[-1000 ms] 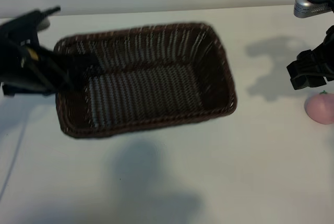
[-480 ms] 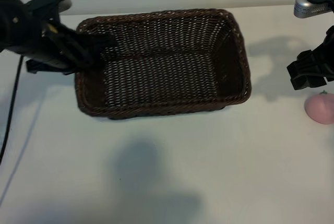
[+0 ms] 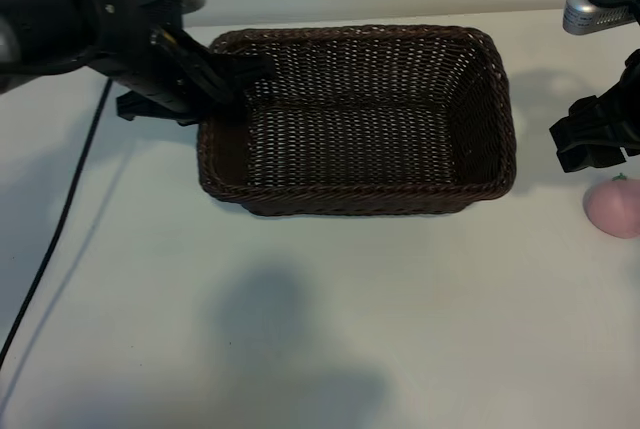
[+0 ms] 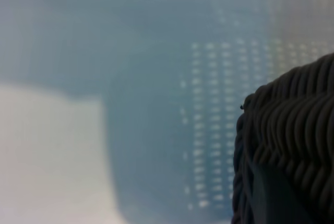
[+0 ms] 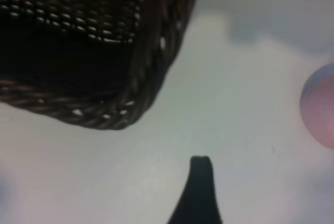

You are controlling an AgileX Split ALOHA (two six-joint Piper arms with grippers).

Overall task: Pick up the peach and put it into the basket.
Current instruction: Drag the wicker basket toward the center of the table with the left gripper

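The dark-brown wicker basket [image 3: 360, 204] is held up over the middle of the white table. My left gripper [image 3: 235, 74] is shut on the basket's left rim at its far corner; in the left wrist view the braided rim [image 4: 292, 114] fills one side, with a dark finger [image 4: 271, 198] against it. The pale-pink peach [image 3: 612, 206] lies on the table at the far right, outside the basket. My right gripper [image 3: 592, 139] hangs open just behind the peach and holds nothing. The right wrist view shows one finger [image 5: 201, 182], the basket's corner [image 5: 94, 112] and the peach [image 5: 321, 106].
A black cable [image 3: 60, 229] trails from the left arm down across the table's left side. A silver-tipped part of the rig [image 3: 590, 11] sits at the top right. Bare white tabletop [image 3: 330, 329] spreads in front of the basket.
The left gripper has carried the basket to the right above the table, closer to the peach, and squared it up. The right gripper and the peach have stayed still.
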